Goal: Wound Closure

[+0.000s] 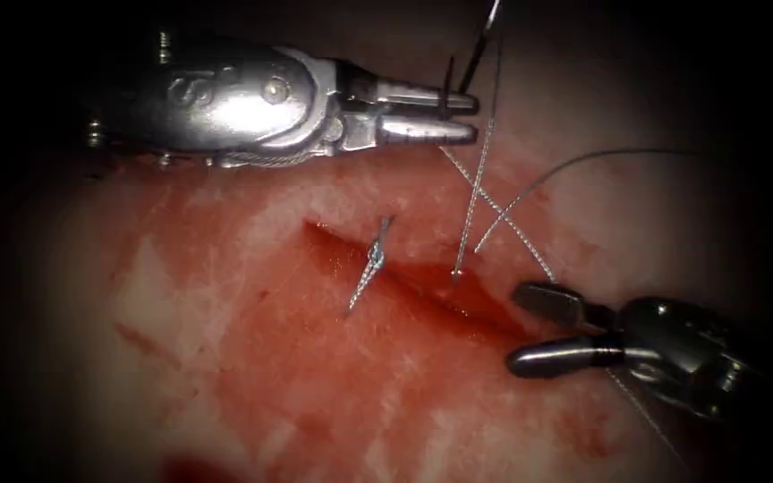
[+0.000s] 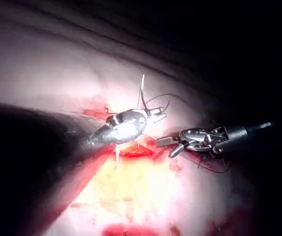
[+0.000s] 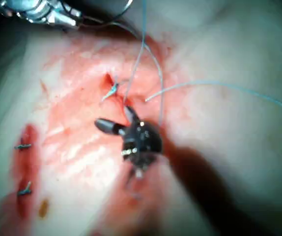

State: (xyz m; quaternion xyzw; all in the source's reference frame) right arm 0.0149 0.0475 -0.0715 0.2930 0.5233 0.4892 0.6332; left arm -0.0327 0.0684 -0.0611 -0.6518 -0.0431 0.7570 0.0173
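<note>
Left pincer [image 1: 458, 116]: the shiny steel needle driver coming in at upper left, hovering over the tissue above the cut. Jaws pretty much together, clamped on something thin and dark at the tips. Could be the needle, could be thread, honestly can't tell which.

Right pincer [image 1: 539, 331]: dark steel tool at lower right, jaws spread wide, nothing in them. Parked at the right end of the cut.

Tissue [image 1: 225, 376]: pale pork belly smeared with red fluid [image 1: 333, 394].

Cut [image 1: 404, 277]: dark red slit running diagonally down to the right.

Thread [image 1: 476, 188]: thin pale grey strand dropping past the left pincer's tips into the tissue at the cut, crossing other strands just right of it.

Knot tail [image 1: 370, 264]: short silvery braided bit of thread lying across the left part of the cut.
</note>
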